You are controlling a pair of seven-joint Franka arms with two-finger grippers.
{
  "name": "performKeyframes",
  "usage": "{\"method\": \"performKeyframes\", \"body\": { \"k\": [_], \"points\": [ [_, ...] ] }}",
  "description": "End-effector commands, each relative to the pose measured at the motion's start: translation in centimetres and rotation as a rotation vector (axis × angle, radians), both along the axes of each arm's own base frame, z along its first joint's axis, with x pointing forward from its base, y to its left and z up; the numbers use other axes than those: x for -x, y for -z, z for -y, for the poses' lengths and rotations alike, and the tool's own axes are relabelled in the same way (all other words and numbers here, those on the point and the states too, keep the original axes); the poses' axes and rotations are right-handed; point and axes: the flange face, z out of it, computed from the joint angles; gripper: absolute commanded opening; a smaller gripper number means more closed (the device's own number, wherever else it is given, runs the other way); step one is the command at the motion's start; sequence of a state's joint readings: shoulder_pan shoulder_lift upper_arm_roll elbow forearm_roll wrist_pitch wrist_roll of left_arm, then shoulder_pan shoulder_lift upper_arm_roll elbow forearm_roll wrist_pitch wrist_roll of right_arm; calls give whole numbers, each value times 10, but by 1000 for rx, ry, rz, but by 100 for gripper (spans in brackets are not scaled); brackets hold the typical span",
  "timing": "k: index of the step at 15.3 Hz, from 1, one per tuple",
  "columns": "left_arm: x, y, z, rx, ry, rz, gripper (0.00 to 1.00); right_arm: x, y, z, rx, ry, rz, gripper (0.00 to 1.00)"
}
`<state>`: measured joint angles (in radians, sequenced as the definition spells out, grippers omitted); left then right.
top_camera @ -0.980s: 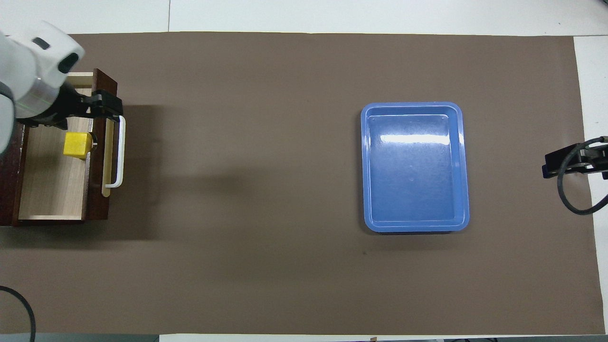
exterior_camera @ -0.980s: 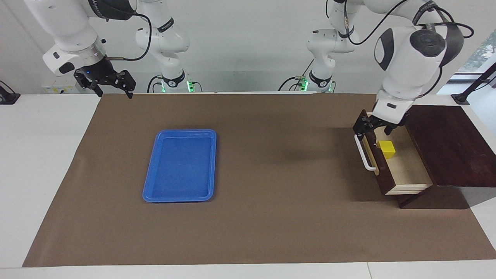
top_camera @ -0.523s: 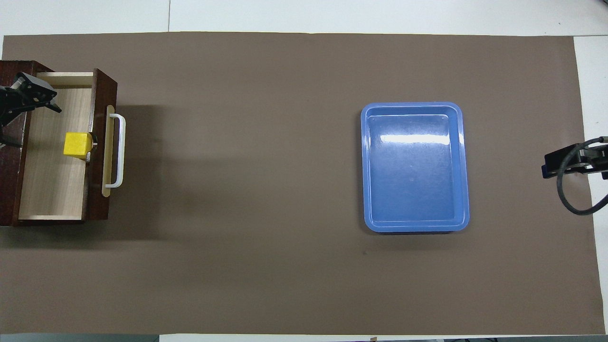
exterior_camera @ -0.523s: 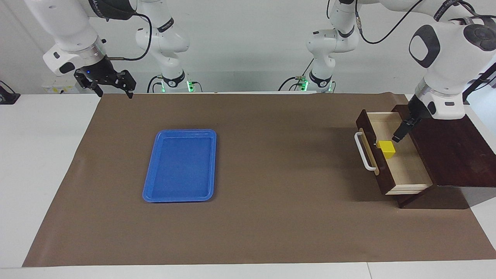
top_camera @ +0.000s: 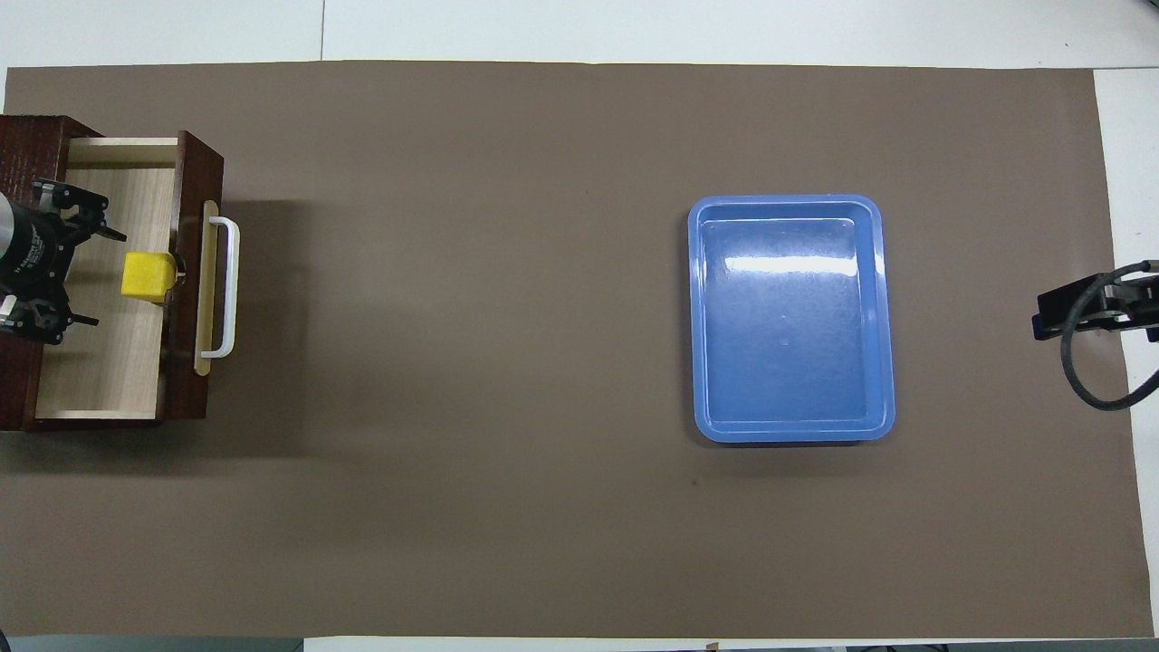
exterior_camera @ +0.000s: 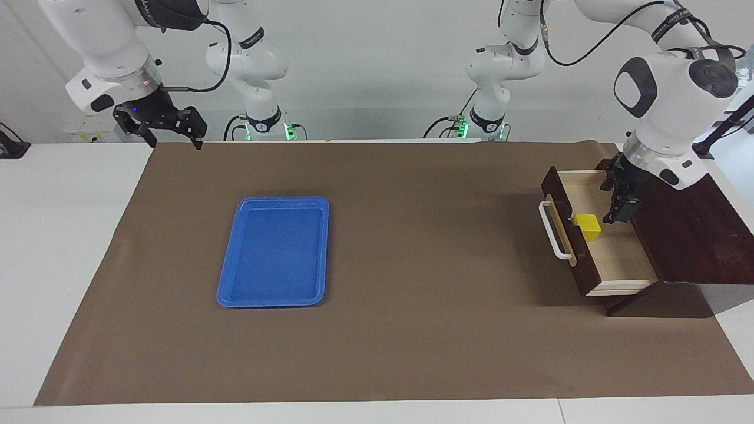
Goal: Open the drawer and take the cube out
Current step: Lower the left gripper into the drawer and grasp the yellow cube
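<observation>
The left gripper (exterior_camera: 619, 203) hangs over the open drawer (exterior_camera: 612, 253), its fingers spread, just beside the cube (exterior_camera: 588, 227) but not touching it; a second ago it was at the white handle (exterior_camera: 554, 231), then swung across to the box's side and has now come down toward the cube; so the opening looks done and the grasp is next. The cube sits against the drawer's front wall, at the left arm's end of the bench. The right gripper (exterior_camera: 168, 123) waits, open, over the middle of the edge at the right arm's end; the blue tray (exterior_camera: 274, 253) lies toward that end. The facing view shows the left gripper's height above the drawer floor; the overhead view shows its two fingers (top_camera: 54, 195) spaced wider than the cube (top_camera: 148, 276).
</observation>
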<state>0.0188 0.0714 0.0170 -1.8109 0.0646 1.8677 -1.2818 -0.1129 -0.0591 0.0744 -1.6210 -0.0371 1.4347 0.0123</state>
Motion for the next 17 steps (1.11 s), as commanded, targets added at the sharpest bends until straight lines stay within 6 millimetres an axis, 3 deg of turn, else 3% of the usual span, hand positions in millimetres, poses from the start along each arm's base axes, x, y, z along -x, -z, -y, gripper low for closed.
{"method": "performKeyframes", "body": {
  "k": [1, 7, 15, 17],
  "points": [
    [8, 8, -1, 13, -65, 21, 100, 6, -2, 0, 1, -25, -8, 100],
    [6, 33, -15, 14, -116, 45, 100, 6, -2, 0, -2, -26, -9, 100],
    [3, 49, -7, 16, -170, 63, 100, 6, -2, -3, -1, -27, -6, 100],
    [3, 51, -5, 16, -166, 62, 100, 7, 2, -12, 2, -41, -12, 100]
  ]
}}
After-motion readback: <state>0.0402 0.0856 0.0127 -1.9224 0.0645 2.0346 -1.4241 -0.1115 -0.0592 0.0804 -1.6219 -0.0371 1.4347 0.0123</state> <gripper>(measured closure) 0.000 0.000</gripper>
